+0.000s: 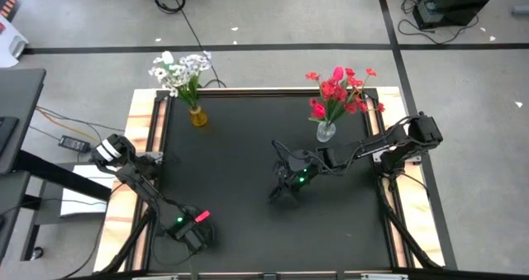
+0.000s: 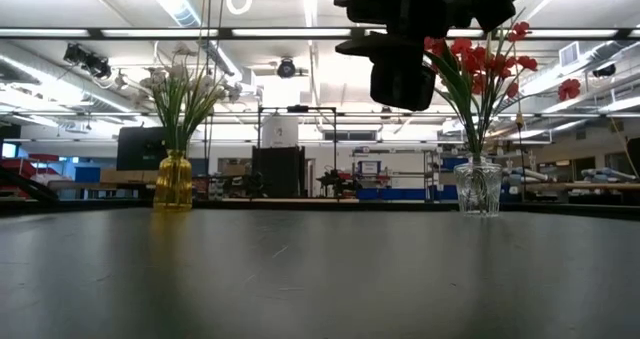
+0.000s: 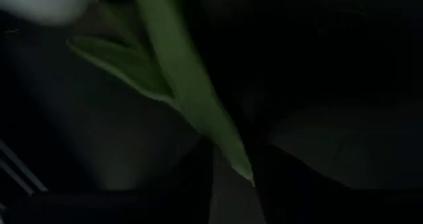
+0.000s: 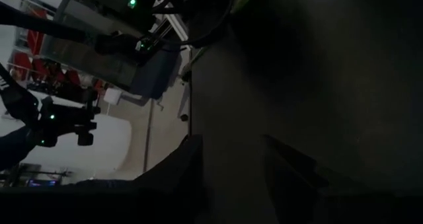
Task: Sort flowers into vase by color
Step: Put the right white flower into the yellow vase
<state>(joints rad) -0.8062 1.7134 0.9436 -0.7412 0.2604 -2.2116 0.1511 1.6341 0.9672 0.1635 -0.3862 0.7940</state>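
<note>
Left hand [image 1: 197, 229] sits low at the bottom left of the high view over the dark surface [image 1: 248, 164], closed on a white flower [image 1: 202, 217] whose green stem [image 3: 192, 98] fills its wrist view. Right hand [image 1: 285, 189] hovers mid-frame with fingers parted and empty. Farther back, white flowers [image 1: 180, 69] stand in a yellow vase [image 1: 197, 116] at upper left, red flowers [image 1: 340, 90] in a clear vase [image 1: 326, 131] at upper right.
</note>
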